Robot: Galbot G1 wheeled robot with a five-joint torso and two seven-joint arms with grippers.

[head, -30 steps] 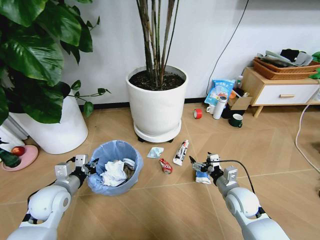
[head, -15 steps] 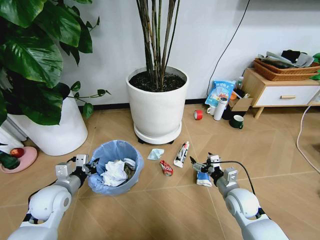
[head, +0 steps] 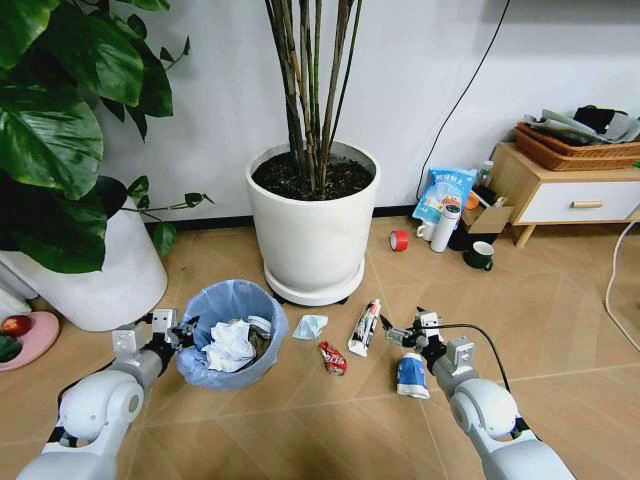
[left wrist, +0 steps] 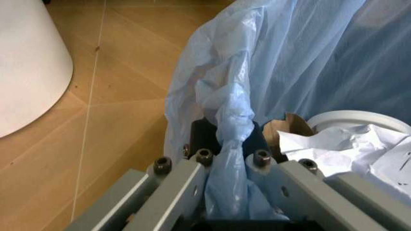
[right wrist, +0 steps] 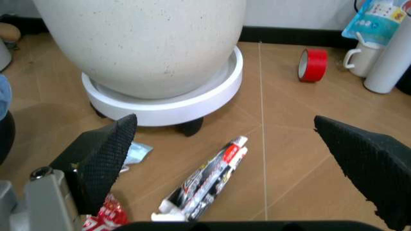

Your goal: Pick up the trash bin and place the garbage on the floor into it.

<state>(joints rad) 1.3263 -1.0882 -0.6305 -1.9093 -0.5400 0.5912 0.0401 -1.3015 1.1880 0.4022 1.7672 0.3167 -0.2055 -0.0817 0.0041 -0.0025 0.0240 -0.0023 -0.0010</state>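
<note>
- my left hand (head: 178, 331) is clamped on the blue liner at the trash bin (head: 232, 330) rim.
- my right hand (head: 402, 331) hangs spread apart to the right of the white printed tube (head: 364, 327) on the floor (head: 320, 420).

Both arms reach forward and low, the white forearms bent in from the shoulders. The left gripper (head: 172, 331) is at the end of the left arm, its fingers (left wrist: 186, 185) closed tight on a fold of the trash bin (head: 232, 330) liner. The right gripper (head: 400, 330) hangs well above the floor, jaws spread wide apart and holding nothing
</note>
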